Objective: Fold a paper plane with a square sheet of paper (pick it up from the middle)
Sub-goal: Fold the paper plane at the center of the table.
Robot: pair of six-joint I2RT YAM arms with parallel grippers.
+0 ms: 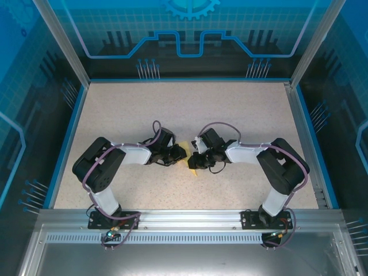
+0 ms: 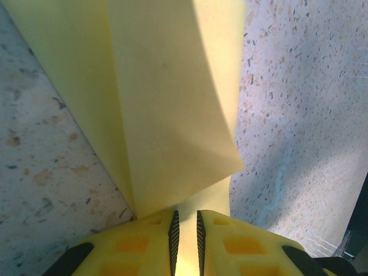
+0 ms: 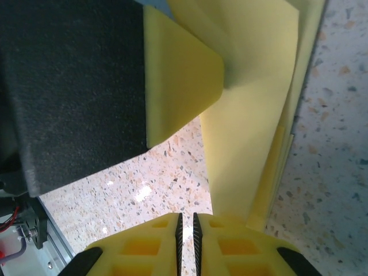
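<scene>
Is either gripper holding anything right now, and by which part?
The left gripper isn't pinching the folded yellow paper; it is part open over its near end. The right gripper is shut beside it; grip unclear.

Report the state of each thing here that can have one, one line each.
yellow paper sheet: folded over into layers, lying between the two grippers.
left gripper: part open over the sheet's edge.
right gripper: shut, right at the sheet; whether it pinches the sheet is unclear.
</scene>
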